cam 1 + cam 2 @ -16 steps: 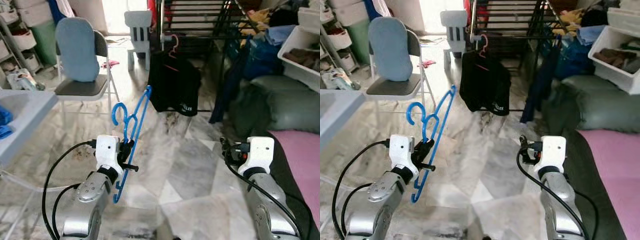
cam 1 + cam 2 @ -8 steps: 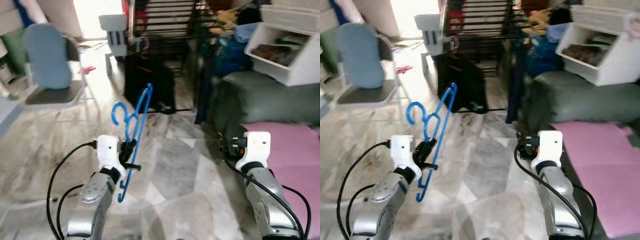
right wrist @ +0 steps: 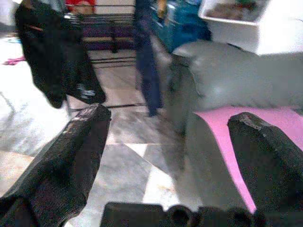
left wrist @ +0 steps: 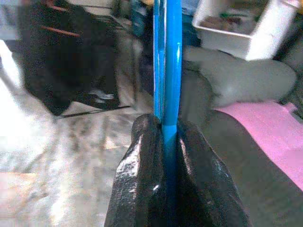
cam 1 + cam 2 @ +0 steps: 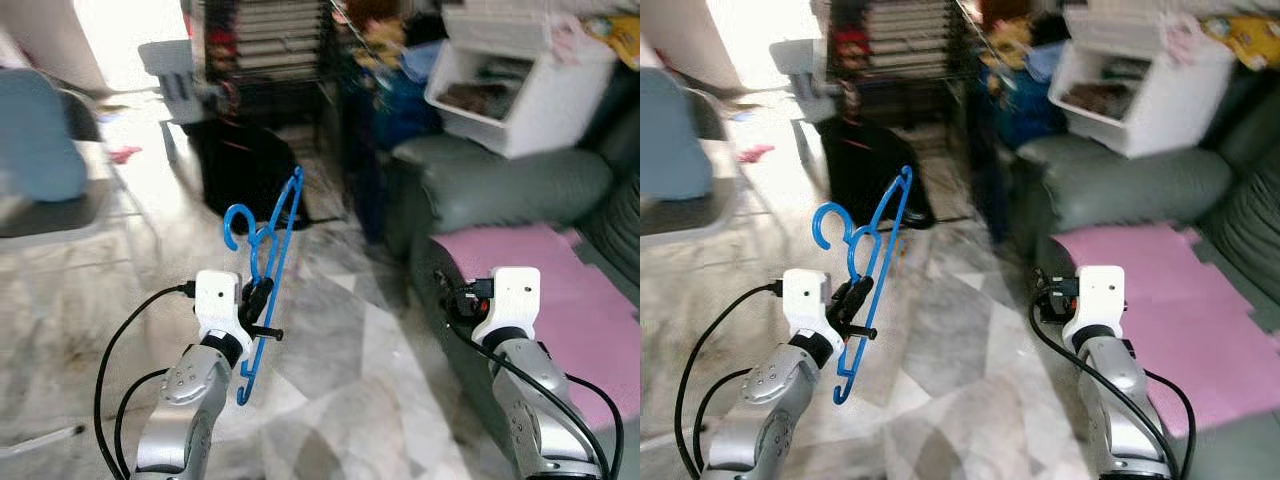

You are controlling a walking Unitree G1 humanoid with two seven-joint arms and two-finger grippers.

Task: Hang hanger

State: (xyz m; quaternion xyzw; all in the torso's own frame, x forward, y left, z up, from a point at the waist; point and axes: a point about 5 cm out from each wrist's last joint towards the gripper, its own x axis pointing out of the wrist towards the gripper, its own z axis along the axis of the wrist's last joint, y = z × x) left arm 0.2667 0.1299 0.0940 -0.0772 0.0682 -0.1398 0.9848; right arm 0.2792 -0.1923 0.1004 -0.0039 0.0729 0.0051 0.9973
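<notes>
Hanger (image 5: 268, 262) upright in left hand (image 5: 256, 300)

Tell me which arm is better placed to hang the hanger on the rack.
Left, likely: its gripper already clamps the blue hanger, hook up, toward the drying rack. The right gripper is open.

Glossy blue plastic hanger (image 5: 268, 262); polished marble floor (image 5: 340, 340).

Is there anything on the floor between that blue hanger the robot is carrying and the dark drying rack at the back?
Nothing visible blocks the way. The left gripper holds the blue hanger over bare marble floor that runs up to the rack. A black garment already hangs at the rack's front, and a grey sofa sits off to the right.
</notes>
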